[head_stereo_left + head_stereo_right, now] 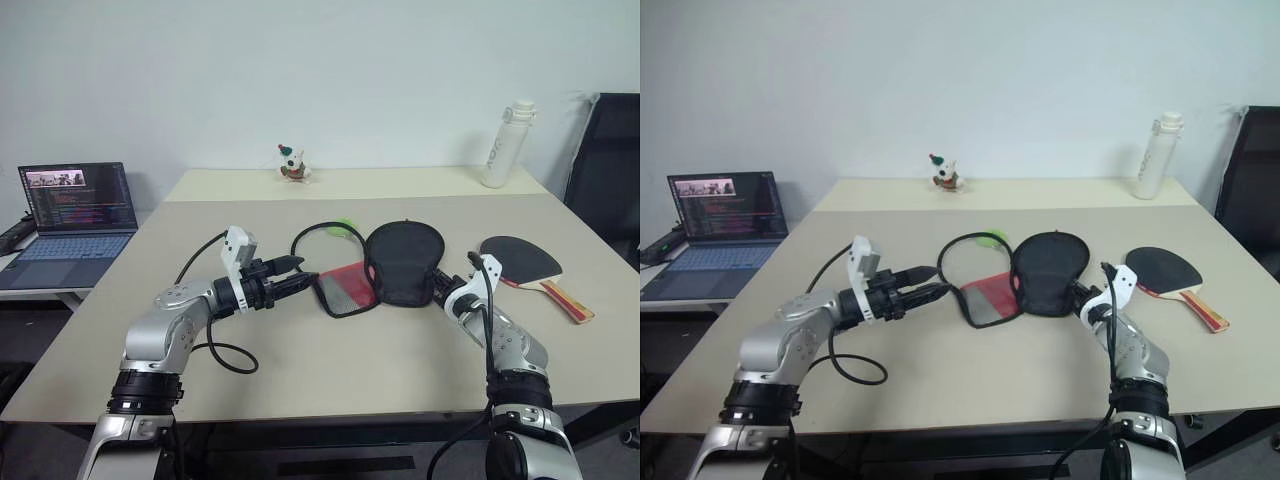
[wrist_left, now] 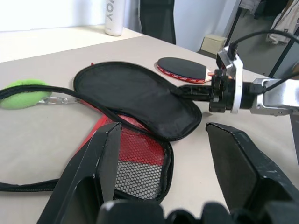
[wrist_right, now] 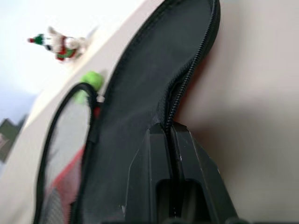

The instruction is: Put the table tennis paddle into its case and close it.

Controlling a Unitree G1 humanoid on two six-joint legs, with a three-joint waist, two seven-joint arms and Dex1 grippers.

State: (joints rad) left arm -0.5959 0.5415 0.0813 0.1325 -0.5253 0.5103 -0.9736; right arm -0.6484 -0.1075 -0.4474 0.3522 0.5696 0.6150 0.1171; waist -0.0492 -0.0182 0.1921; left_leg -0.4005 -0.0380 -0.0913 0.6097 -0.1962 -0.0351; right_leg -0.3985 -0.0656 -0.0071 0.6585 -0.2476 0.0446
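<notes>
Right tool [image 3: 170, 135] pinches case [image 3: 140, 116]'s zipper edge, head views less clear.

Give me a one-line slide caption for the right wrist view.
Right hand shut on the zipper edge of the open black case, green tag and toy figure beyond.

We see our left arm reaching in from the left, bent at the elbow, its left hand [image 1: 297, 273] pointing level toward the right with the two black fingers [image 2: 100, 161] held well apart, nothing between them. Our right arm stretches forward, its right hand [image 3: 169, 133] low and near level, its fingers pressed together on the case [image 1: 403, 262] edge.
</notes>
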